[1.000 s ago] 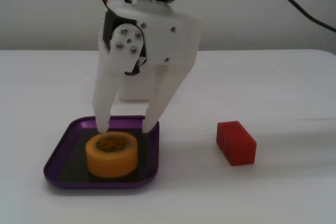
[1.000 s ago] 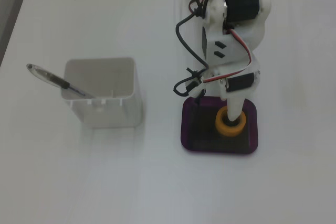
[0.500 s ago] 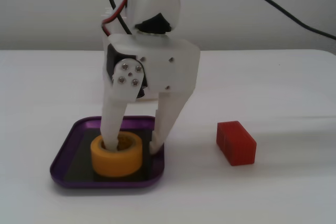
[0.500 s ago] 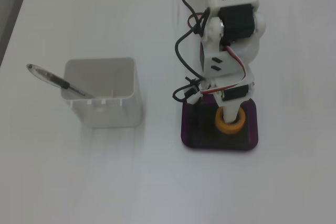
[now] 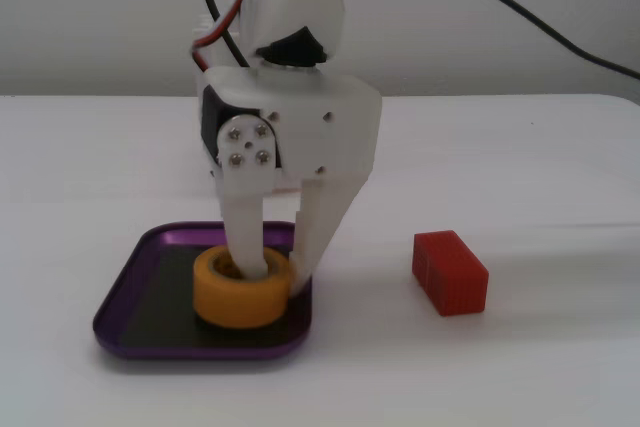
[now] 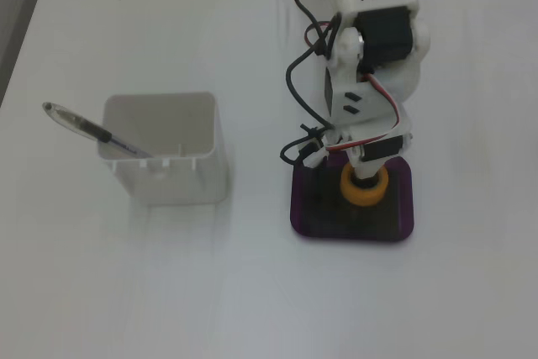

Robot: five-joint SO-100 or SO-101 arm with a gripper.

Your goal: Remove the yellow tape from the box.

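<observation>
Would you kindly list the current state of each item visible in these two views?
yellow tape: lying flat in the tray, one gripper finger down its hollow core, the other outside its wall.
purple tray: flat on the table, holding the tape.
gripper: straddling the tape's wall.
red block: on the table, outside the tray.
white container: upright, a pen leaning in it.

tape [image 5: 240, 292]: yellow-orange
box [image 5: 140, 319]: purple rim, dark bottom
block [image 5: 450, 272]: red
container [image 6: 168, 153]: white
gripper [image 5: 278, 272]: white
</observation>
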